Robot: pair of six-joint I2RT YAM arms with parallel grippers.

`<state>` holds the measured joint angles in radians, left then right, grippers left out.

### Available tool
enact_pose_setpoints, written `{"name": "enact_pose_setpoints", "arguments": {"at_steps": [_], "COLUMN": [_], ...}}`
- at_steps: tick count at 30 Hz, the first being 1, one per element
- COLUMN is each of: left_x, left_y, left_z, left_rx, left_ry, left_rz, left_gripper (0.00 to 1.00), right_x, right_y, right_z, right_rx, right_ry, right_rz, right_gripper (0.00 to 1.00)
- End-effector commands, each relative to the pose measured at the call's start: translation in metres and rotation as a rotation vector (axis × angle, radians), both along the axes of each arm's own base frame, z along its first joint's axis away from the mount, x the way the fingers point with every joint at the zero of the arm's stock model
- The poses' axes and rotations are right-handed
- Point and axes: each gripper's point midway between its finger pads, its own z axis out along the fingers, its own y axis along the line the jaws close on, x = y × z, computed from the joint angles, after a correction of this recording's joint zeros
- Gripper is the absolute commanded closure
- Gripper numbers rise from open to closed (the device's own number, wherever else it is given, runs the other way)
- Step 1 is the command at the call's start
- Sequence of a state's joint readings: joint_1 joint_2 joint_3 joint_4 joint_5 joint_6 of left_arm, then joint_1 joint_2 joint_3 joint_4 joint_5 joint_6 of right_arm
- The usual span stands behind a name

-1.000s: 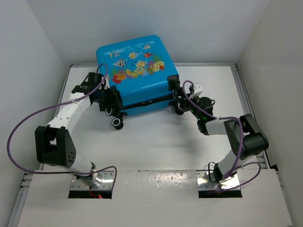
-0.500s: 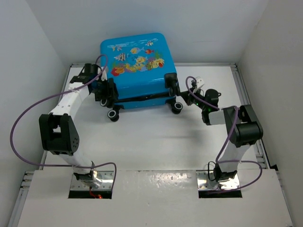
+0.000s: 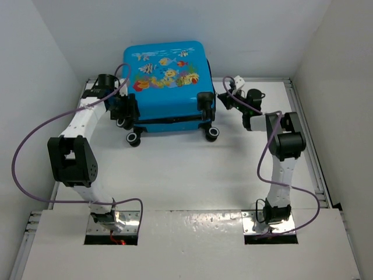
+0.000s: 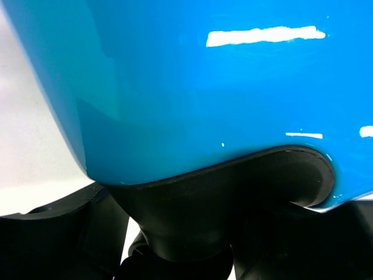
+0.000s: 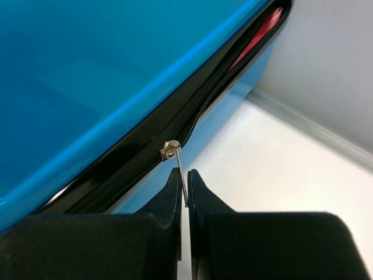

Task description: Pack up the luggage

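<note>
The luggage [image 3: 166,76], bright blue with fish prints, lies flat at the back of the table, its black wheels [image 3: 133,139] to the front. My left gripper [image 3: 124,111] is at its left front corner. In the left wrist view the black wheel housing [image 4: 215,204] sits between the fingers under the blue shell [image 4: 204,87], and the jaws are closed on it. My right gripper [image 3: 224,100] is at the right side, shut [image 5: 184,175] on the thin metal zipper pull [image 5: 181,172] hanging from the slider [image 5: 170,150]. Beyond the slider the zipper gapes and something pink [image 5: 259,32] shows inside.
White walls close in the table at the back and on both sides. A metal rail [image 3: 303,116] runs along the right edge. The back wall [image 5: 326,70] rises just past the luggage's far corner. Purple cables loop off both arms.
The luggage has slid and turned toward the back wall. Both arms have stretched farther out with it, and the right gripper has travelled back along the right side.
</note>
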<state>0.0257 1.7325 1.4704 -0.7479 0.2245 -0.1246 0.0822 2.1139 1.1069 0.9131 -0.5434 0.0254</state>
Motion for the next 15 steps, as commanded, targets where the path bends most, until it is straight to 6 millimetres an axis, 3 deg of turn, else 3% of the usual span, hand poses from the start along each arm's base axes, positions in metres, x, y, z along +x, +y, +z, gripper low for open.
{"name": "enact_pose_setpoints", "arguments": {"at_steps": [1, 2, 4, 5, 7, 8, 9, 10, 11, 13, 14, 15], "left_x": [0.081, 0.085, 0.095, 0.098, 0.102, 0.105, 0.106, 0.11, 0.104, 0.106, 0.096, 0.087], "left_y": [0.116, 0.112, 0.088, 0.078, 0.06, 0.046, 0.039, 0.036, 0.024, 0.018, 0.011, 0.008], "left_z": [-0.011, -0.006, 0.0, 0.002, 0.01, 0.013, 0.024, 0.036, 0.053, 0.091, 0.088, 0.117], "left_rx": [0.251, 0.232, 0.161, 0.121, 0.087, 0.051, 0.044, 0.039, 0.021, 0.014, -0.002, 0.0], "left_ry": [-0.217, -0.23, -0.262, -0.274, -0.309, -0.322, -0.354, -0.405, -0.461, -0.621, -0.642, -0.721], "left_rz": [0.411, 0.398, 0.337, 0.289, 0.205, 0.164, 0.129, 0.107, 0.061, 0.018, -0.018, -0.044], "left_gripper": [0.91, 0.86, 0.76, 0.62, 0.46, 0.34, 0.19, 0.15, 0.12, 0.0, 0.0, 0.0], "right_x": [0.077, 0.09, 0.104, 0.126, 0.141, 0.16, 0.165, 0.174, 0.181, 0.186, 0.186, 0.184], "right_y": [-0.106, -0.105, -0.1, -0.097, -0.099, -0.074, -0.07, -0.068, -0.062, -0.054, -0.051, -0.047], "right_z": [0.028, 0.046, 0.008, 0.047, 0.003, 0.024, 0.02, 0.001, 0.015, 0.004, 0.006, 0.001], "right_rx": [-0.053, -0.031, -0.04, 0.02, 0.027, 0.044, 0.047, 0.039, 0.05, 0.045, 0.047, 0.044], "right_ry": [-0.155, -0.197, -0.141, -0.214, -0.141, -0.207, -0.2, -0.186, -0.212, -0.205, -0.21, -0.202], "right_rz": [-0.385, -0.389, -0.378, -0.382, -0.398, -0.366, -0.365, -0.362, -0.356, -0.344, -0.338, -0.329], "right_gripper": [1.0, 1.0, 1.0, 1.0, 1.0, 1.0, 1.0, 1.0, 1.0, 1.0, 1.0, 1.0]}}
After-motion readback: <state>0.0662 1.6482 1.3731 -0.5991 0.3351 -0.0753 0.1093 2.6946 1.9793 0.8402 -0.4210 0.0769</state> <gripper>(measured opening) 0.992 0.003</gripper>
